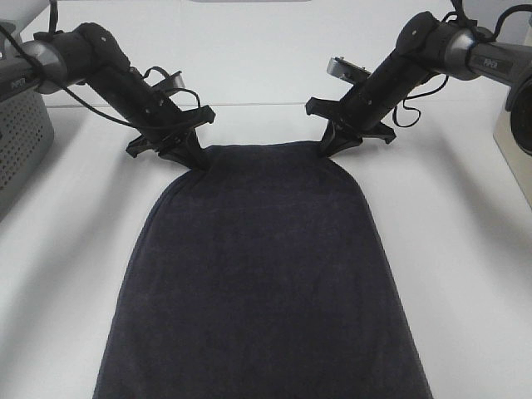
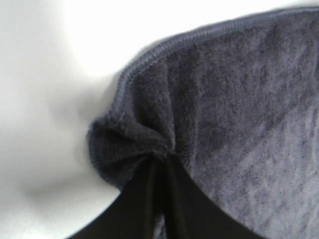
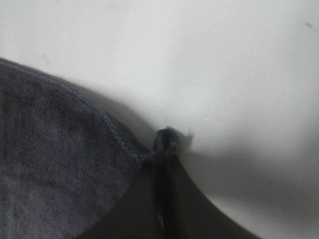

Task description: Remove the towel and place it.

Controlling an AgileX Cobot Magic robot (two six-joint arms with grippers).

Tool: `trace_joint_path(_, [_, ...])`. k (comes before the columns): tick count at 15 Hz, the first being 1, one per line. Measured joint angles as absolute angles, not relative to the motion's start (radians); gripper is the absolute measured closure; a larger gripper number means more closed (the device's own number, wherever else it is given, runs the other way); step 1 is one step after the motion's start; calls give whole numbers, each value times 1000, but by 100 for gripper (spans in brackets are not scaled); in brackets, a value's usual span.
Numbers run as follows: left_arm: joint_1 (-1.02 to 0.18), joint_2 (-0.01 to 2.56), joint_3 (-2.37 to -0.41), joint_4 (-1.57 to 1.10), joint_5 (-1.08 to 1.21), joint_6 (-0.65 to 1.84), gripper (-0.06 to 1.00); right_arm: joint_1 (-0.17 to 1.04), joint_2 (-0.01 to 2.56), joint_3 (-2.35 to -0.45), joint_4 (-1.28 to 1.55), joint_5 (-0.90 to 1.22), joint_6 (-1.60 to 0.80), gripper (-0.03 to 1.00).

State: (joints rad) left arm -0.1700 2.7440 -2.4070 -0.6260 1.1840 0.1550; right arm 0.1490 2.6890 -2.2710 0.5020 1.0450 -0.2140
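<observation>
The towel (image 1: 262, 274), very dark navy terry cloth, lies spread on the white table and runs off the near edge of the exterior view. At its far left corner my left gripper (image 1: 199, 160) is shut on the towel; the left wrist view shows the cloth (image 2: 144, 144) bunched between the black fingers (image 2: 149, 199). At the far right corner my right gripper (image 1: 326, 150) is shut on the towel too, with a small fold of hem (image 3: 164, 144) pinched at its fingertips (image 3: 174, 199).
A grey perforated basket (image 1: 21, 141) stands at the left edge of the table. A beige object (image 1: 515, 141) sits at the right edge. White table surface (image 1: 266, 75) lies beyond both grippers.
</observation>
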Motion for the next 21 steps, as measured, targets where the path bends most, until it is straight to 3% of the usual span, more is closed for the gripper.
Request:
trace_joint_path(5, [-171, 2743, -2412, -619, 1155, 228, 93, 151, 2687, -2273, 496, 1026, -213, 96])
trace_joint_path(11, [-177, 2753, -2572, -520, 1108, 243, 93, 158, 2736, -2454, 384, 983, -213, 96])
trace_joint_path(15, [-177, 2753, -2604, -516, 1007, 262, 93, 158, 2738, -2561, 366, 897, -220, 96])
trace_joint_path(21, [-177, 2754, -2604, -509, 798, 321, 93, 158, 2738, -2570, 391, 717, -260, 96])
